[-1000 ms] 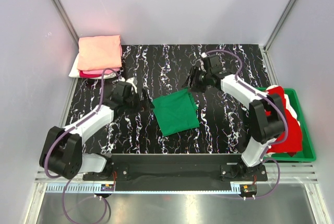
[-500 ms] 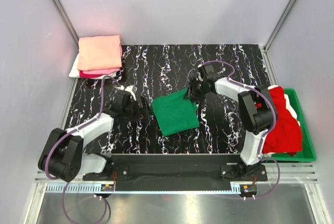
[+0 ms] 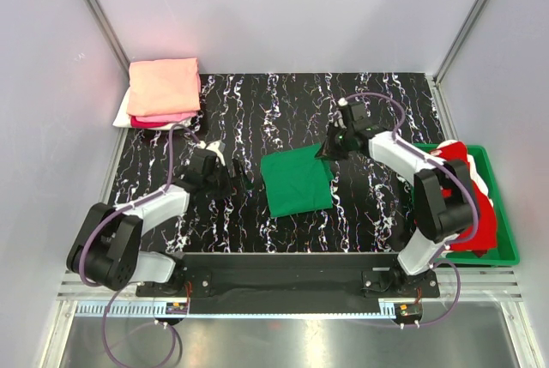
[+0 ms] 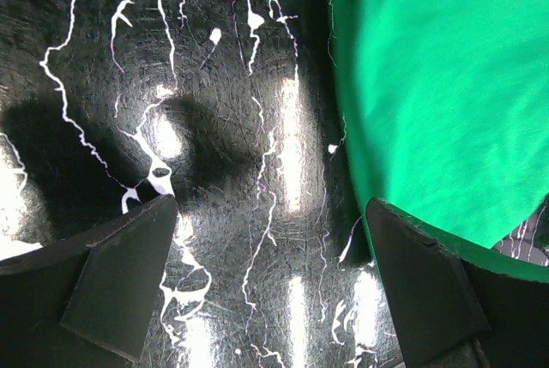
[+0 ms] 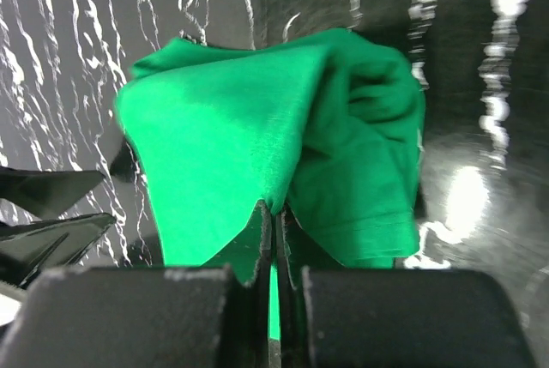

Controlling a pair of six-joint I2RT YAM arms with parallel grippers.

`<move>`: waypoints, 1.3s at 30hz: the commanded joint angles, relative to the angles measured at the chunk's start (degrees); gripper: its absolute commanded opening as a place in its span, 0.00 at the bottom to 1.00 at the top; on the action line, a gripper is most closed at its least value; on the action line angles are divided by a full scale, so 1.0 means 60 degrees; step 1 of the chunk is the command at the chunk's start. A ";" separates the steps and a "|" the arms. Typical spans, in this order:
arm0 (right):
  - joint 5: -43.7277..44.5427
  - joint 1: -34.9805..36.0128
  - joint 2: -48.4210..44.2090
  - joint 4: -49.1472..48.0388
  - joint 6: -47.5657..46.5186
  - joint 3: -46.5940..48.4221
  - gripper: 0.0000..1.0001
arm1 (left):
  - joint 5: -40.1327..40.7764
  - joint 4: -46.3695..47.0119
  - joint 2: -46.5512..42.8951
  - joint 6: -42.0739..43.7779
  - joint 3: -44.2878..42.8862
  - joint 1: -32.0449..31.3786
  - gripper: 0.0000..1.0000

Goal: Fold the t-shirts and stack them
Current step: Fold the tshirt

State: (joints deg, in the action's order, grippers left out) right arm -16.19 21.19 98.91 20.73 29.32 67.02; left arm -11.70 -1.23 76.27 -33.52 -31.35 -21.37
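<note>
Seen from the top, the green t-shirt (image 3: 297, 182) lies folded in the middle of the table (image 3: 377, 205); the right gripper (image 3: 333, 147) is at its far right corner; the left gripper (image 3: 240, 181) is just beside its left edge; a salmon-peach t-shirt (image 3: 163, 85) tops a pile in the far left corner; a red t-shirt (image 3: 480, 222) lies in the bin (image 3: 508, 248).

In the left wrist view, the fingers (image 4: 120, 282) stand apart with only table between them; the green cloth lies to their right.

In the right wrist view, the fingers are pressed together on a raised fold of the green t-shirt.
</note>
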 commanded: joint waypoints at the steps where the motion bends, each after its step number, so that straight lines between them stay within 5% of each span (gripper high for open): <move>1: 0.0589 -0.0498 -0.0403 -0.0466 0.0034 -0.0636 0.00 | -0.0100 0.0660 0.0164 -0.0024 -0.0004 0.0016 0.99; 13: -0.1080 -0.1378 0.1151 -0.2809 0.0460 -0.2100 0.00 | -0.0027 0.0236 0.0019 -0.0097 -0.0384 -0.0101 0.99; 17: -0.1986 -0.1437 0.0845 -0.3787 0.0489 -0.2659 0.00 | 0.1142 -0.1049 -0.0188 0.0121 -0.2237 -0.1211 0.99; 20: -0.2588 -0.1495 0.0362 -0.4580 0.0723 -0.3215 0.00 | 0.1291 -0.1725 0.0966 0.0181 -0.3282 -0.1478 0.99; 26: -0.3555 -0.1818 0.0140 -0.4906 0.0811 -0.3422 0.00 | 0.1042 -0.1288 0.3107 -0.0477 -0.4061 -0.1332 0.69; 39: -0.3996 -0.1920 0.0799 -0.4788 0.0782 -0.2938 0.00 | 0.0121 0.0072 0.3709 -0.1342 -0.3067 -0.0702 0.38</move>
State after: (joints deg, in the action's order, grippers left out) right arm -37.91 10.11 102.41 -6.26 34.13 47.42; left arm -7.92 -5.91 98.30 -40.23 -51.64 -25.39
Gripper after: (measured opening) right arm 0.014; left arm 0.399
